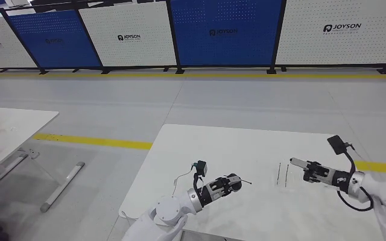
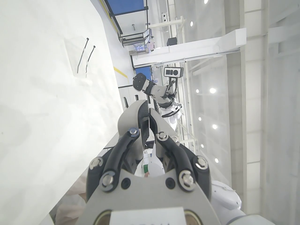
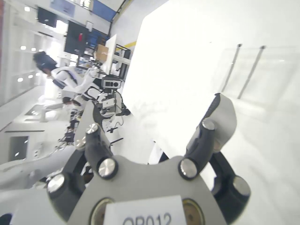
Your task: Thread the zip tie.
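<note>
My left gripper (image 1: 237,181) hangs well up over the near middle of the white table (image 1: 241,144), shut on a thin black zip tie (image 1: 246,181) whose end sticks out toward the right. In the left wrist view the fingers (image 2: 138,115) pinch that zip tie (image 2: 148,118) edge-on. Two more black zip ties (image 1: 278,173) (image 1: 285,175) lie side by side on the table, to the right of it. My right gripper (image 1: 294,161) hovers just right of that pair, open with nothing between its fingers (image 3: 222,108); both ties (image 3: 230,67) (image 3: 252,69) lie beyond them.
The two loose ties rest on a clear sheet (image 3: 269,76) on the table. The table's left edge (image 1: 145,162) drops to the floor. A second white table (image 1: 24,123) stands far left. Blue and white panels (image 1: 223,33) line the back.
</note>
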{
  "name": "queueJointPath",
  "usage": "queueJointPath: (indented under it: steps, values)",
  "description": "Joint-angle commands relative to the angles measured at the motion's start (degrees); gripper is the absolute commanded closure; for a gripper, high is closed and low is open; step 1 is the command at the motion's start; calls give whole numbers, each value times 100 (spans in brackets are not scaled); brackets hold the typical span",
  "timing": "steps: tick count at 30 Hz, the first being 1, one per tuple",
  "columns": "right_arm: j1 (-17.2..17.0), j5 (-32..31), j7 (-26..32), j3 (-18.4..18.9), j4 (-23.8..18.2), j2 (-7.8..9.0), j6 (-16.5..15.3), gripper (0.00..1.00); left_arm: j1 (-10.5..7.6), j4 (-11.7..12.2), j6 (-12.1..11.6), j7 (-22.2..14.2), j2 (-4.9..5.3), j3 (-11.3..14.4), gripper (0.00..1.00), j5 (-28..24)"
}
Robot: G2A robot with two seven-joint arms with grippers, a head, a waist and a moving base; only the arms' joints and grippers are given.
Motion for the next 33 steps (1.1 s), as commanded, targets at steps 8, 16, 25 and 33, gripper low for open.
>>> queueJointPath:
  steps: [8, 16, 25, 33]
  values:
    - [1091, -705, 601, -916, 710, -36, 368, 0, 0, 0, 0, 0, 0, 0, 100, 0]
    - [1333, -921, 692, -1295, 1012, -81, 392, 0, 0, 0, 0, 0, 0, 0, 100, 0]
    - [1333, -921, 692, -1295, 1012, -81, 392, 0, 0, 0, 0, 0, 0, 0, 100, 0]
    - [1302, -1110, 563, -1408, 964, -81, 371, 0, 0, 0, 0, 0, 0, 0, 100, 0]
